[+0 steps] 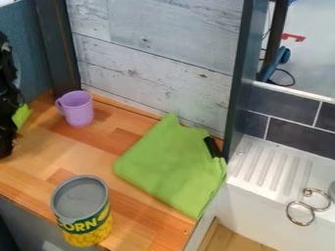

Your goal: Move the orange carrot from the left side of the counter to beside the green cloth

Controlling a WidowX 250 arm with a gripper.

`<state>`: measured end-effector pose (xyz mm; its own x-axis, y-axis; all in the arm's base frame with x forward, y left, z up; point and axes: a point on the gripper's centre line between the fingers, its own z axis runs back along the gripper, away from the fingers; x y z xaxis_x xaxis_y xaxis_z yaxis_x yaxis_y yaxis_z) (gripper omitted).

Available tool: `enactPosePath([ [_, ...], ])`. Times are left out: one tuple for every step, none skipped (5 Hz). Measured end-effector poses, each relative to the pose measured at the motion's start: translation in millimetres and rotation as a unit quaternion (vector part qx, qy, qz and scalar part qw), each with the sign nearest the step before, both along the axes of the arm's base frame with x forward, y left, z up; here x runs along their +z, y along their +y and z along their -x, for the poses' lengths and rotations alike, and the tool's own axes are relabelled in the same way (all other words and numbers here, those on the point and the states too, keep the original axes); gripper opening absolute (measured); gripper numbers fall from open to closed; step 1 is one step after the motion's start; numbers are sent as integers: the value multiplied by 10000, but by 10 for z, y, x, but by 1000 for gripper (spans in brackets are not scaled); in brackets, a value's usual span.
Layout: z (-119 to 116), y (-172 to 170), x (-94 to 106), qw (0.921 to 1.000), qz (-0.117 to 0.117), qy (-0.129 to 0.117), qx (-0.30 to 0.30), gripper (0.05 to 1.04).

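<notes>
The black gripper (8,103) hangs at the left edge, partly cut off by the frame. A small bright green piece (22,116) shows right beside it; whether the two touch I cannot tell. To the right of the gripper, a purple cup (79,109) stands upright near the back wall, its handle toward the left. A green cloth (171,166) lies spread on the wooden counter's right part, with a small black object (212,146) at its right edge. An upright corn can (83,211) with a grey top stands at the front edge.
The wooden counter (98,152) is bounded by a plank wall (163,59) behind and a dark post (237,78) at right. Beyond the post are a white ribbed sink ledge (265,169) and metal rings (300,213). Another dark post (56,49) rises behind the cup.
</notes>
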<state>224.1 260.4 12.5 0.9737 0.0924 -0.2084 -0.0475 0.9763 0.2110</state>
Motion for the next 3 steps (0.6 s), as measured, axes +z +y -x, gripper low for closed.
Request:
enactPosePath([
  [-8, -29, -27, 10000, 77, -43, 24, 699],
  [44, -156, -7, 9997, 174, -187, 13, 578],
  [97, -502, 501, 9992, 75, -396, -75, 576],
])
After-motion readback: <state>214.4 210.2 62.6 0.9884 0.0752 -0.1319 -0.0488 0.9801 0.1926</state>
